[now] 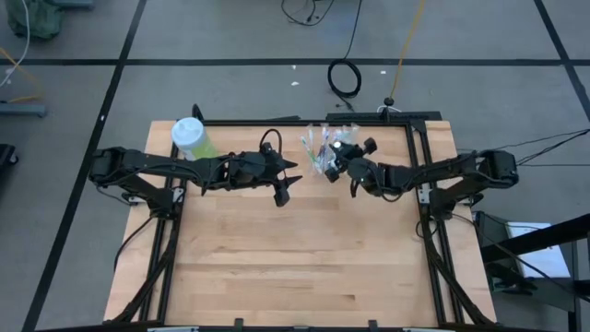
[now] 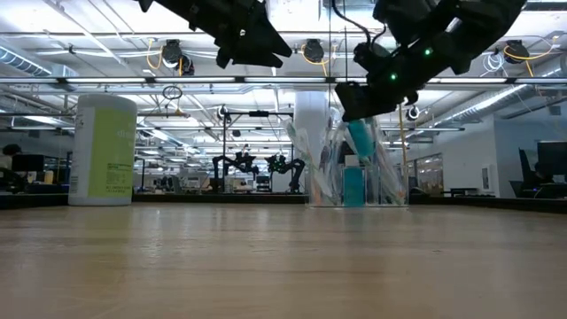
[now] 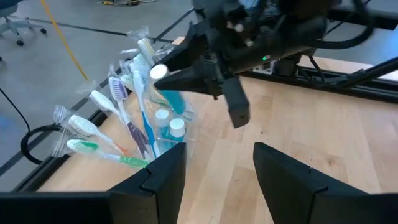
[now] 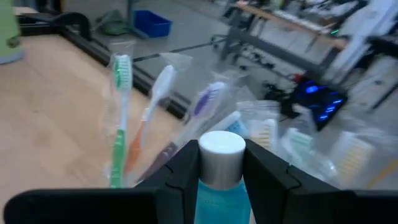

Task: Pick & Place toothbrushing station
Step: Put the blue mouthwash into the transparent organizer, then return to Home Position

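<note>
Your right gripper [image 4: 221, 163] is closed on a white-capped teal tube [image 4: 221, 177], held above the clear plastic cup [image 2: 354, 182] — the landmark for everything below. The cup stands on the wooden table [image 1: 295, 267] near its far edge and is packed with wrapped toothbrushes [image 3: 102, 134] fanning outward; two more capped tubes [image 3: 169, 121] sit inside it among the brush handles. The left gripper [image 1: 284, 184] hovers just beside the cup on the side toward the green bottle [image 1: 191, 138], its fingers spread and holding nothing. Treat the following as risks, not observations. The cup looks light and top-heavy with its load, so a sideways brush from either gripper could tip it and scatter the brushes. The tube is gripped at and just below its cap; a round, smooth body of that kind can pivot or slip if you swing it fast. The crinkled brush wrappers stand close around the raised tube, and any snag on them would drag the cup along. The two grippers sit near each other over the cup — a move of one across the other's path invites a collision. The table is bare, pale wood with a dark frame along its edges; the green bottle stands well apart from the cup, at the far corner on the left arm's side. Beyond the table lies an open workshop with ceiling strip lights, cables on the floor and other robot arms in the distance.
</note>
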Available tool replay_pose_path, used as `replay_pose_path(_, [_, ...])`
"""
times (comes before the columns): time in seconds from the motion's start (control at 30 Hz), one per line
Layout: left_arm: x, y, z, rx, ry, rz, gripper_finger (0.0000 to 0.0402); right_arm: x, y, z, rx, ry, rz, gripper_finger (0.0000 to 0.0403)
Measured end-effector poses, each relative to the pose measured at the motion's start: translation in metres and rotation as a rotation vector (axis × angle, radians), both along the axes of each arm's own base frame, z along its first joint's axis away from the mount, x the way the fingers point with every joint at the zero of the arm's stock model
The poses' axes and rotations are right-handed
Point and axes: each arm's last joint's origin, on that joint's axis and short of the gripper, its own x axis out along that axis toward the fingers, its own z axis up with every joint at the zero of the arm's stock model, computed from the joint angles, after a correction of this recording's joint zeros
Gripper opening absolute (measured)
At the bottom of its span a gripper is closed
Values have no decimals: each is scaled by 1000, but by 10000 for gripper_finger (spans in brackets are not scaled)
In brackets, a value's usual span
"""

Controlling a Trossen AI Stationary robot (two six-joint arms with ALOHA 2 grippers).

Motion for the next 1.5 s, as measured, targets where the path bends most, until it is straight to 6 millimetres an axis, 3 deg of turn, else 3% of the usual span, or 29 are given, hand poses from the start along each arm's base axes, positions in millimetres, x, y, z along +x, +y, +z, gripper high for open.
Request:
replay_pose_path(0.33, [0,0,0,-8,-2,3,191,-3,-32,-5,155,-29,152,96])
replay_pose_path(0.57, [0,0,0,-8,-2,3,191,-14,-32,-24,189,23,164,103])
replay_pose_path(0.73, [0,0,0,-8,-2,3,191,-22,-31,-37,221,52,150,136])
replay_pose_path(0.9, [0,0,0,-7,-2,3,191,-21,-31,-36,214,35,153,164])
replay_pose_path(1.07, [0,0,0,0,1,1,191,-18,-25,-20,155,-34,233,172])
replay_pose_path(1.2, [-7,0,5,27,23,-10,191,-28,-11,2,172,-69,391,164])
replay_pose_path(1.33, [-28,-1,21,39,38,-14,191,-52,5,31,159,-91,524,147])
replay_pose_path(1.5, [-67,-2,49,84,27,-28,191,-97,24,64,89,-119,628,99])
